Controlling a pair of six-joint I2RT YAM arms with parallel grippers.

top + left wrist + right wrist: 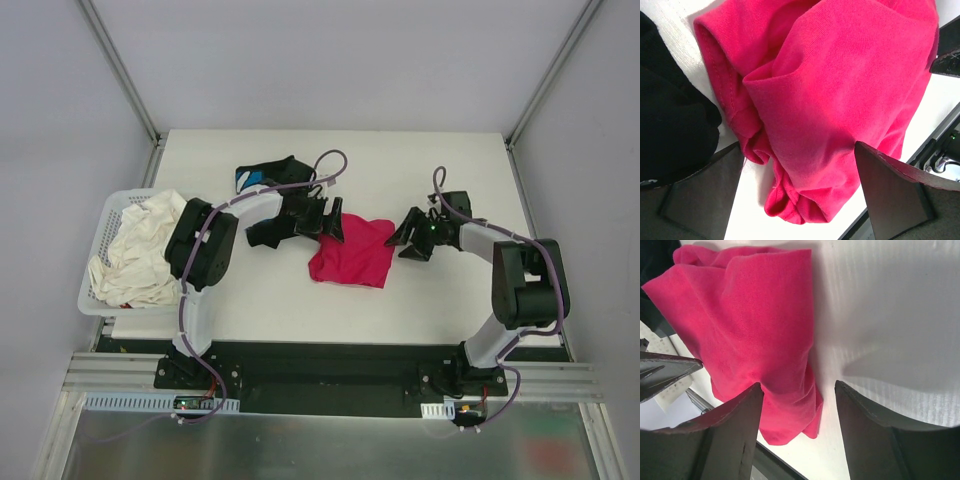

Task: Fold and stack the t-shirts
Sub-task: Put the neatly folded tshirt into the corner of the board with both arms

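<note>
Magenta t-shirt (840, 100): soft matt knit cloth.

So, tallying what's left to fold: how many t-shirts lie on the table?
2. The magenta-red t-shirt lies mid-table; the black t-shirt lies farther back, to the left. The cream cloth in the basket may hide more.

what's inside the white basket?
Crumpled cream-white cloth fills the white lattice basket, heaped to its rim. Anything under that cloth is covered; the left arm hides the basket's right side.

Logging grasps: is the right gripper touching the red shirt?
Cannot tell. Right wrist view: a finger of the right gripper overlaps the red shirt; contact unclear.
</note>
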